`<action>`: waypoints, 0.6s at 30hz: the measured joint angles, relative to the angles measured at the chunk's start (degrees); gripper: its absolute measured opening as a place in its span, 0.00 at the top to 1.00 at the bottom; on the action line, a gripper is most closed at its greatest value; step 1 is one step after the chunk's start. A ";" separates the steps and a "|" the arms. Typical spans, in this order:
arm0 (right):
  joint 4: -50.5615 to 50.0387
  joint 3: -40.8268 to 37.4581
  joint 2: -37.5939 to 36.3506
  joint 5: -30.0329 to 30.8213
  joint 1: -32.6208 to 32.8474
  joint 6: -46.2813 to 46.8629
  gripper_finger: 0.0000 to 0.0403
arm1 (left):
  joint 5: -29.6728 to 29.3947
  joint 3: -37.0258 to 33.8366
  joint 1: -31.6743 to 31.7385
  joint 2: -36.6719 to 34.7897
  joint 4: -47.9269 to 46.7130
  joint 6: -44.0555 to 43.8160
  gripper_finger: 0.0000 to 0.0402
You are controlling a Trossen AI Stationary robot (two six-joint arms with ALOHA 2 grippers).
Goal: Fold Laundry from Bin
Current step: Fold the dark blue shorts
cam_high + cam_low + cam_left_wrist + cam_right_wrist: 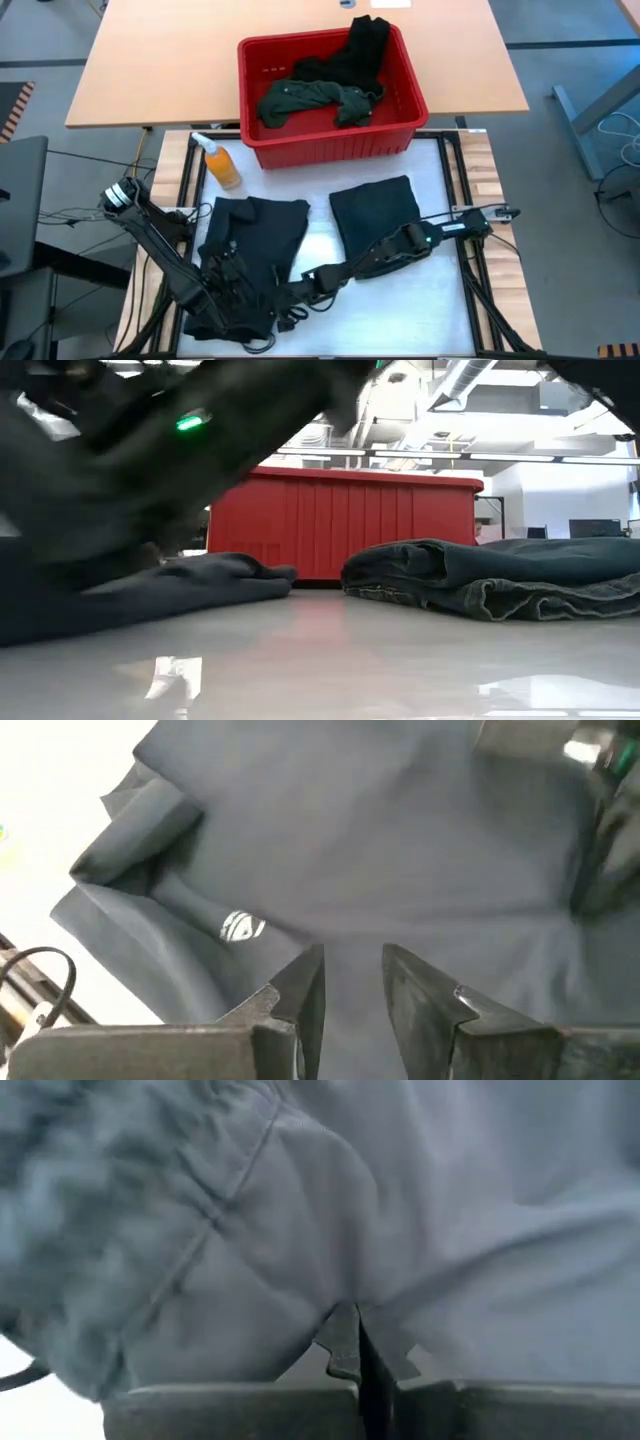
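A red slotted bin at upper centre of the high view holds a green shirt and black cloth. Below it, 2 dark garments lie on the table: folded jeans right, a rumpled black piece left. The right gripper is pinched closed on the black piece's fabric; the left gripper hovers over it, fingers narrowly parted.

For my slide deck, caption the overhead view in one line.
Both grippers, left and right, work a black garment beside folded jeans, red bin behind.
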 joint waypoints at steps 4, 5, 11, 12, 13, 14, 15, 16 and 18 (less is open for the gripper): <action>-17.08 -0.23 -4.63 0.17 1.22 -2.98 0.97 | -2.16 0.00 0.02 -1.17 0.82 0.34 0.79; -21.25 -0.77 -6.01 0.07 1.49 -3.39 0.97 | -2.84 0.00 0.00 -1.22 1.02 0.64 0.79; -27.18 -11.28 -16.94 -2.22 4.21 -4.53 0.97 | -10.89 -2.28 0.14 -1.18 5.85 1.07 0.81; -25.00 -14.25 -19.38 -2.32 4.83 -4.37 0.97 | -12.44 -3.62 0.41 -1.17 8.34 2.14 0.81; -22.11 -17.29 -21.82 -2.32 5.37 -3.52 0.97 | -13.76 -4.95 0.87 -1.17 11.02 3.49 0.81; -18.70 -20.63 -24.04 -2.30 5.96 -2.38 0.96 | -15.09 -6.43 1.60 -1.17 14.06 5.20 0.81; -14.92 -23.82 -26.01 -2.30 6.36 -1.12 0.96 | -16.26 -7.91 2.69 -1.17 17.34 7.37 0.81; -10.88 -26.96 -27.57 -2.28 6.75 0.24 0.96 | -17.54 -9.12 4.01 -1.15 20.76 9.93 0.81; -2.60 -32.75 -30.22 -1.88 7.28 2.80 0.96 | -18.92 -11.12 7.58 -1.15 28.53 16.97 0.81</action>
